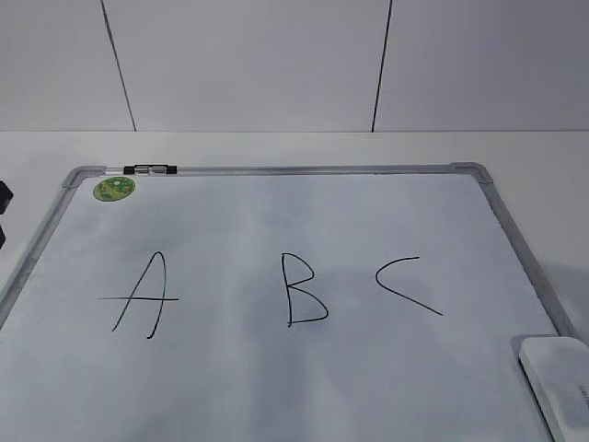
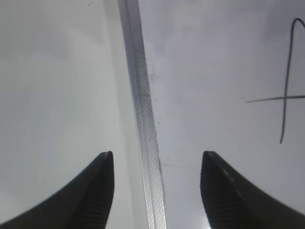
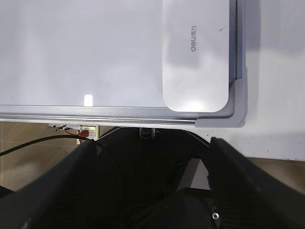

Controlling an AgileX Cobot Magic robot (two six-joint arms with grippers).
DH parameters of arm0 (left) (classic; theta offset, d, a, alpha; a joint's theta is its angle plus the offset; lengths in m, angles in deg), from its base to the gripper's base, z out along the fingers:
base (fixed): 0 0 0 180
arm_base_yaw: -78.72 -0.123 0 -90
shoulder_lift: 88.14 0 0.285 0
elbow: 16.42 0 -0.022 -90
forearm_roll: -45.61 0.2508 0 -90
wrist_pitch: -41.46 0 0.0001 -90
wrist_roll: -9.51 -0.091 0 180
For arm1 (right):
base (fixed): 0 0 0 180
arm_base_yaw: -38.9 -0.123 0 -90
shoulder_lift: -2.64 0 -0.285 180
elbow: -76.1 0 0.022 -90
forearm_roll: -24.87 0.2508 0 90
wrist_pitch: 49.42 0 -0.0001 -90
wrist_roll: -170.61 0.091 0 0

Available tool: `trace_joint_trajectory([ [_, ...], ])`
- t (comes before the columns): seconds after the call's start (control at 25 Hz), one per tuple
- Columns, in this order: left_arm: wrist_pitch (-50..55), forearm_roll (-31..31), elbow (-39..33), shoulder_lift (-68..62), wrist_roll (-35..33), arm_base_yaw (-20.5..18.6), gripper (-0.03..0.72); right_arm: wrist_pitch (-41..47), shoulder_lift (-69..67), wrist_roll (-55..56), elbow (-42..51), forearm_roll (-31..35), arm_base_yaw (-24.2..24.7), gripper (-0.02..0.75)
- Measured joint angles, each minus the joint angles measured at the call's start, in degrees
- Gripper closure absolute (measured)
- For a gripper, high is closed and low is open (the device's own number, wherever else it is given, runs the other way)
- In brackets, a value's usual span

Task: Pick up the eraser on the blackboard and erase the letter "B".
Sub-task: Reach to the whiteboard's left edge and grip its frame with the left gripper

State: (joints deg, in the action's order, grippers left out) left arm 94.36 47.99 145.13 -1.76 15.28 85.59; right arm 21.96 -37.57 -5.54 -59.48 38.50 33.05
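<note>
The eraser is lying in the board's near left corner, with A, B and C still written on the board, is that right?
Not quite: the eraser lies in the board's near right corner, not the left. The exterior view shows it at the lower right, and the right wrist view shows it tucked into that corner of the frame. The A, B and C are indeed still written on the board.

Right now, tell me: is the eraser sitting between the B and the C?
No: the eraser lies in the blackboard's near right corner, well clear of the letter "B".
</note>
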Motion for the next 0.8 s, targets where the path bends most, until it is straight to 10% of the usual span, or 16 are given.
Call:
trace_joint_trajectory([
  [0.8,1.1,-3.7,9.9,-18.0,-8.9,-4.0,0.256,0.0,-0.5,0.0,0.0,0.0,0.0,0.165],
])
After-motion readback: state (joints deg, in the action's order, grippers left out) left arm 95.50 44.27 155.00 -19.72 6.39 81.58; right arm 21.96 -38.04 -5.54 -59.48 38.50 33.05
